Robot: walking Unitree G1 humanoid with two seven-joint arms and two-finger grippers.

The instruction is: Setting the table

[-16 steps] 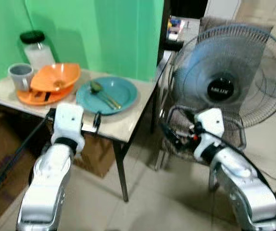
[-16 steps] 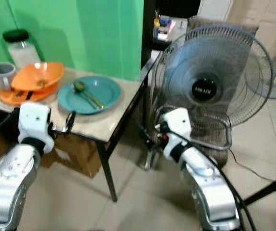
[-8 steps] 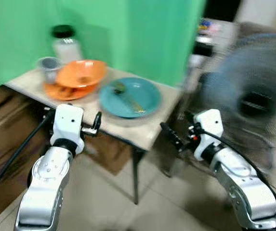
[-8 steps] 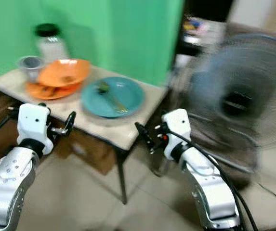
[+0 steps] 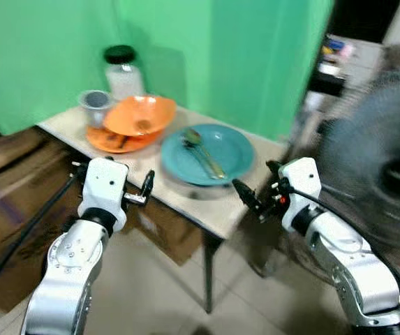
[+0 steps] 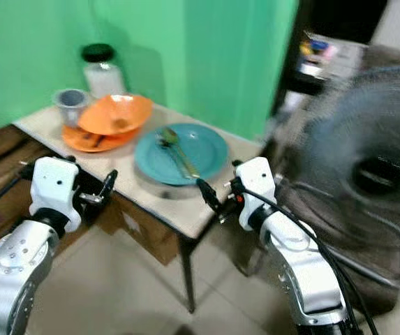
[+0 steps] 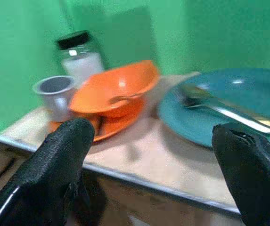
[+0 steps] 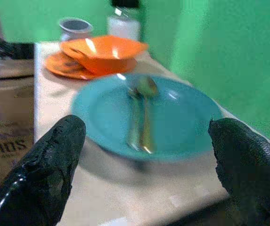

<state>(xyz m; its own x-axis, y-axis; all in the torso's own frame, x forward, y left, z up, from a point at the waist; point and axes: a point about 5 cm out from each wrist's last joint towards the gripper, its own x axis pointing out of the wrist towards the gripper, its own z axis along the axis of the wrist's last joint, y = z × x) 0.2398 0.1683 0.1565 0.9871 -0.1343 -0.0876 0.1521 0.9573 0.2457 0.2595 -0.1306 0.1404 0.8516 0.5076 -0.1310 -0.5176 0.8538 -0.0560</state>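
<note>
A small beige-topped table (image 5: 183, 198) stands against a green wall. On it lies a teal plate (image 5: 236, 149) holding a spoon (image 5: 193, 137) and a fork (image 8: 135, 123). Further left an orange bowl (image 5: 142, 115) rests on an orange plate (image 5: 107, 142), with a grey cup (image 5: 95, 105) and a black-lidded glass jar (image 5: 121, 70) behind. My left gripper (image 7: 153, 181) hovers open and empty just short of the table's near edge, facing the orange bowl. My right gripper (image 8: 144, 162) is open and empty at the table's near right corner, facing the teal plate.
A large standing fan (image 5: 388, 164) is close on the right, blurred. Cardboard boxes (image 5: 163, 234) sit under the table and to its left (image 5: 8, 230). A dark shelf with small items (image 5: 336, 56) stands behind the fan. Tiled floor lies below.
The whole picture has shifted: the table now sits more to the centre and nearer, the fan further right. Both grippers keep the same open pose.
</note>
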